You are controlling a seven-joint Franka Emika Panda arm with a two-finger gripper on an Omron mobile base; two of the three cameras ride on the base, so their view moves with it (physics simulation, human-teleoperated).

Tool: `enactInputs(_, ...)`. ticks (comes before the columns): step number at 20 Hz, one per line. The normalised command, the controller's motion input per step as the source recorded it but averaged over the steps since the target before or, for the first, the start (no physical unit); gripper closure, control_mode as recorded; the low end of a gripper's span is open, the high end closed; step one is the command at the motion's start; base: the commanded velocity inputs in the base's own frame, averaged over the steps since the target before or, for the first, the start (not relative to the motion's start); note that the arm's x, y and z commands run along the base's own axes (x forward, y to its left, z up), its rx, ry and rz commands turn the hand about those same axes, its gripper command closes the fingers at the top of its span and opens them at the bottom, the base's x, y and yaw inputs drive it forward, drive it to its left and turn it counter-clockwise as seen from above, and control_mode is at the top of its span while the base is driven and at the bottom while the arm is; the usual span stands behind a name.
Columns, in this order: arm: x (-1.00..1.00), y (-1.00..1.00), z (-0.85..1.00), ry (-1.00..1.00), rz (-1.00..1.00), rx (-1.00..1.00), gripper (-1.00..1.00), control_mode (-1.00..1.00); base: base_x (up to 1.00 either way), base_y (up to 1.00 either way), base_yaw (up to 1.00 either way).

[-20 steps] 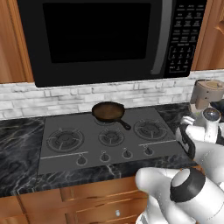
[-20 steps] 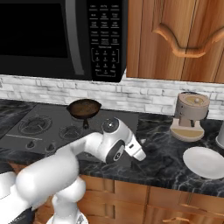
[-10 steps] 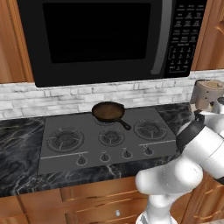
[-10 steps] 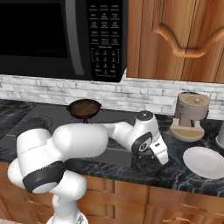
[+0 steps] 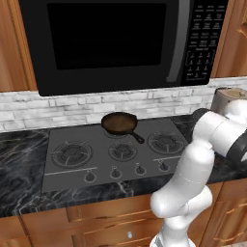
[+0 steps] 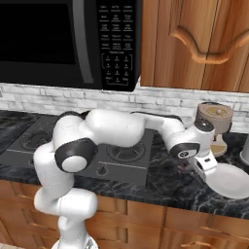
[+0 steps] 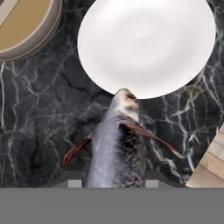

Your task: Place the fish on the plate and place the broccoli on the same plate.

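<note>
Left base view: the white arm bends right across the dark marble surface (image 5: 19, 159), away from the stove, where a dark frying pan (image 5: 119, 123) sits on the rear middle burner. A tan grinder-like appliance (image 5: 230, 99) stands behind the arm at the right edge.

Right base view: the tool (image 6: 208, 165) hangs low over the surface, just beside the near-left rim of a round white plate (image 6: 232, 181). Whatever it carries is too small to make out from here.

Hand view: the tool is pinching the fish (image 7: 118, 148), a grey body with thin brown fins, its long axis running straight ahead of the fingers and its head pointing at the plate. The head just overlaps the plate's near rim; most of the body hangs over bare marble. The plate lies directly ahead, so the likely next move is a short push forward along the fish's own axis before letting go. The broccoli is nowhere identifiable.
</note>
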Motion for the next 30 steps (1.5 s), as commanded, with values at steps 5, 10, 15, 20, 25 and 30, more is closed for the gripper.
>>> enactInputs(5,0.35,-0.56,-0.06,0.08,0.00,-0.07,1.00,-1.00,0.00,0.00,0.00)
enactInputs(10,0.49,-0.68,-0.20,0.04,0.00,0.00,1.00,-1.00,0.00,0.00,0.00)
enactInputs(15,0.28,-0.54,-0.10,0.01,0.00,0.00,1.00,-1.00,0.00,0.00,0.00)
enactInputs(20,0.39,-0.25,-0.15,0.06,0.00,0.00,1.00,-1.00,0.00,0.00,0.00)
enactInputs(25,0.41,-0.27,-0.31,0.06,0.00,0.00,1.00,-1.00,0.00,0.00,0.00)
enactInputs(30,0.10,-0.08,-0.37,0.11,0.00,0.00,1.00,-1.00,0.00,0.00,0.00)
